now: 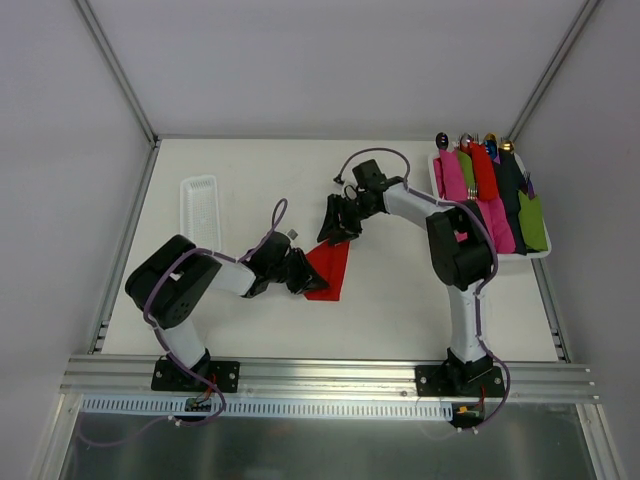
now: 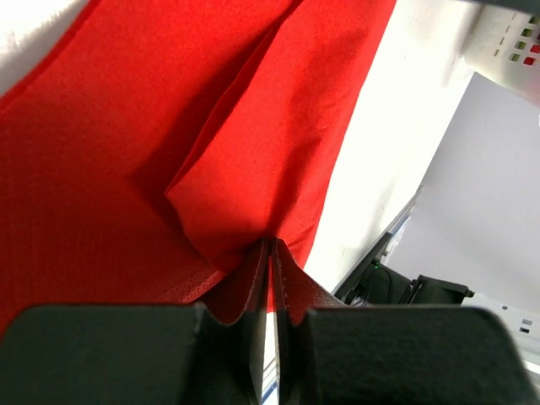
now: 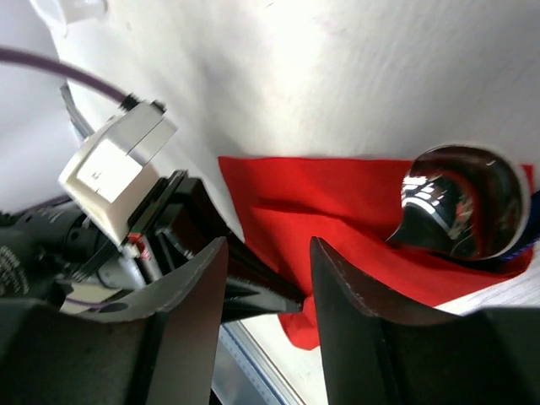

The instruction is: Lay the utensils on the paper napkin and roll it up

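Red paper napkin (image 1: 333,265) is pinched at a fold by the closed left gripper (image 2: 270,253); a spoon (image 3: 462,211) is laid on the napkin's edge, beside the parted right gripper (image 3: 268,278). The fold should be drawn snugly over it.

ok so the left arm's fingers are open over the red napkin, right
Not open. The left wrist view shows the left arm's fingers shut on a raised fold of the red napkin, with the paper pinched between them.
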`<state>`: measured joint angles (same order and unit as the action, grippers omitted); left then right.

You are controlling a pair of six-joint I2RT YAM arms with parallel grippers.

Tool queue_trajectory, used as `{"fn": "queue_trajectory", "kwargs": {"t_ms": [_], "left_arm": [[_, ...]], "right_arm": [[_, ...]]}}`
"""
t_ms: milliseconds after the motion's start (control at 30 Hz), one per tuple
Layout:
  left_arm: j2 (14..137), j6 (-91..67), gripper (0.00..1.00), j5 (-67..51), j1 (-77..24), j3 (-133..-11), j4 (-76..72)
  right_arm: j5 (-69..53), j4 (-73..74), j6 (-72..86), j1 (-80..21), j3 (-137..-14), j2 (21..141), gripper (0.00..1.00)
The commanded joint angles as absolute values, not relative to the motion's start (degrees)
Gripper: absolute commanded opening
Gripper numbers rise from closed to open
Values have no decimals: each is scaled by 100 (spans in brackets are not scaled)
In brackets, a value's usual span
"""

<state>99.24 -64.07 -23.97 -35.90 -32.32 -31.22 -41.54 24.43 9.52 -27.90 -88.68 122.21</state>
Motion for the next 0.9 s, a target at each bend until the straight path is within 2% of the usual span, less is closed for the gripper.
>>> {"fn": "queue_trajectory", "kwargs": {"t_ms": [0,200,367,600,867], "left_arm": [[10248,-6293,2,-2013,-3569,-2980,-2355],[10230,-6372,1,-1986,-3498,-2839,-2557],[10257,-6398,1,-2021,-3419,-2742,-2689],[10257,-6399,0,-2030,-3375,-2672,-2769],[10257,-6381,0,-2057,-3366,-2654,-2769]], "right_arm": [[-4526,2646,545,-2733,-8746,11620,46],[-4815,2270,561,-2672,-7833,11338,37],[-5115,1741,957,-2619,-7472,11496,35],[-5309,748,1801,-2470,-7172,11803,32],[-5054,694,2013,-2294,-7102,12146,27]]}}
